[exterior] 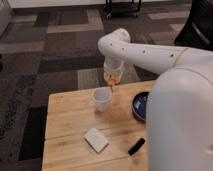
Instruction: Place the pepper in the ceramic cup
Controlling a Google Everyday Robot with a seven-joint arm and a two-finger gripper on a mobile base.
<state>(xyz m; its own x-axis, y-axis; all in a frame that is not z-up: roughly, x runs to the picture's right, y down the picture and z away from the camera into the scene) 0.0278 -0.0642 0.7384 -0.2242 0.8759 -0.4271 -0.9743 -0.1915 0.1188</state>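
The white ceramic cup stands upright on the wooden table, near its far edge. My gripper hangs from the white arm just above and to the right of the cup's rim. It is shut on the small orange-red pepper, which it holds in the air clear of the table. The pepper's lower tip points down near the cup's right rim.
A dark-blue bowl sits right of the cup, partly hidden by my arm's bulky body. A white flat block and a black bar lie near the front. Carpeted floor lies beyond the table's far edge.
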